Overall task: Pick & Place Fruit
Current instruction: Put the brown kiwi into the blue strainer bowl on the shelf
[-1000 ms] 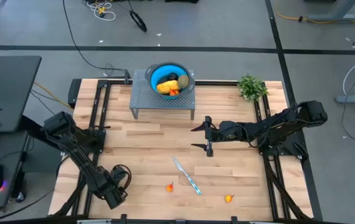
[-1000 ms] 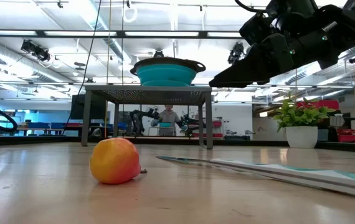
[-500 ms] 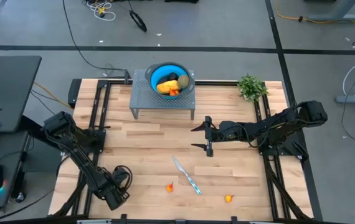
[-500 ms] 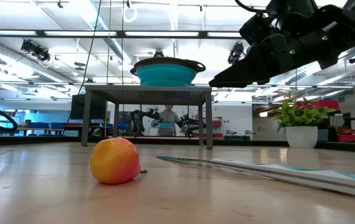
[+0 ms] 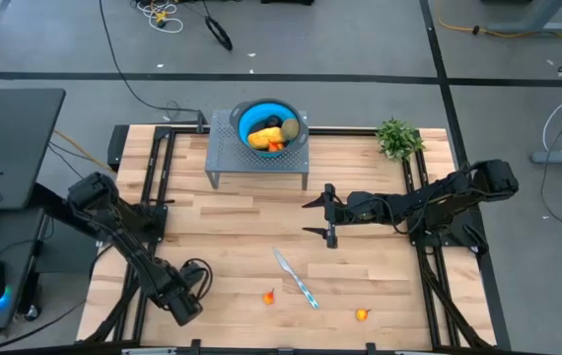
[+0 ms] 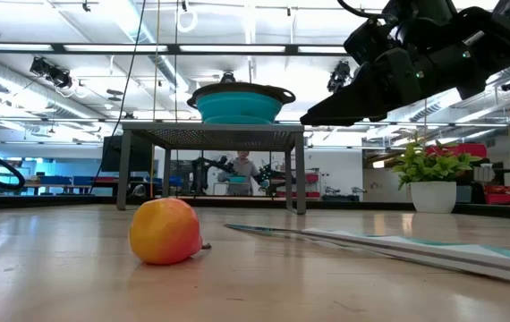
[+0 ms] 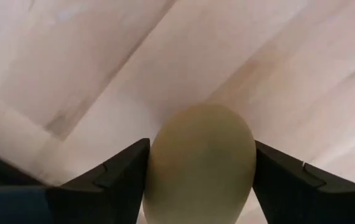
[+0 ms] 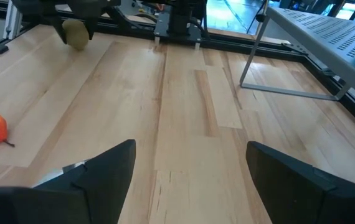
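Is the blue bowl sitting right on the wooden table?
No, the blue bowl sits up on a grey metal stand, above the wooden table.

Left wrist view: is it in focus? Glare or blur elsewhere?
Left wrist view: soft all over, the pale oval fruit between the fingers sits low in the frame, blurred. Low view: orange-red fruit fairly sharp, knife softer up close, ceiling lights glaring. High view: evenly lit.
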Robot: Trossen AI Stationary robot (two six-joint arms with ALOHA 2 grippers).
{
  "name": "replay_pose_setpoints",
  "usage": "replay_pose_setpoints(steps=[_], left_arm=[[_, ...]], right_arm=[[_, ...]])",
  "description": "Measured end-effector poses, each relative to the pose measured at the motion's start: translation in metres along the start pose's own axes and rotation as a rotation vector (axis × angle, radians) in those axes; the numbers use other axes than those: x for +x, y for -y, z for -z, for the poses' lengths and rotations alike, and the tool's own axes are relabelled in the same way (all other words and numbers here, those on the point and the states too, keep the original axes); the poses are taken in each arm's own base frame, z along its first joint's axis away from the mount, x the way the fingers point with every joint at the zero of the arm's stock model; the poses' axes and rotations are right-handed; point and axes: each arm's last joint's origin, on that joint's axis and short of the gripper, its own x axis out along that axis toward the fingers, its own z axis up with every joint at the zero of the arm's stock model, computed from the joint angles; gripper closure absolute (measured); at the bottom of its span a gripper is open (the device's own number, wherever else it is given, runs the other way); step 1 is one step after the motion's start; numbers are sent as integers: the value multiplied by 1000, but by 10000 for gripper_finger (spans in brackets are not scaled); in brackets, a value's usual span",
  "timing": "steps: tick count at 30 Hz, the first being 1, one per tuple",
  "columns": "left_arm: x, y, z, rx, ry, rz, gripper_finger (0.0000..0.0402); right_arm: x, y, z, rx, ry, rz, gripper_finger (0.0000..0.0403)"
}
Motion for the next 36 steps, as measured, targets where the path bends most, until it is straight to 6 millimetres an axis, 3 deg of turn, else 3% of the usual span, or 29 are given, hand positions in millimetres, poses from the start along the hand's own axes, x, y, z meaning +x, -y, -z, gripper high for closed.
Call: replay_pose_setpoints(steps=[8, 16, 25, 32, 36], left_arm=[[-18, -1, -18, 74, 91, 76, 171], [-57, -14, -56, 145, 553, 118, 150], [-113, -37, -112, 158, 1163, -79, 161], [-166, -44, -166, 250, 1436, -116, 158], [-184, -62, -193, 218, 1534, -192, 163]], right_arm=[[0, 0, 0, 0, 0, 3, 87], [0, 2, 0, 7, -2, 9, 87], [0, 2, 1, 48, -6, 8, 87], [0, 2, 1, 98, -10, 7, 87], [0, 2, 3, 124, -34, 6, 87]])
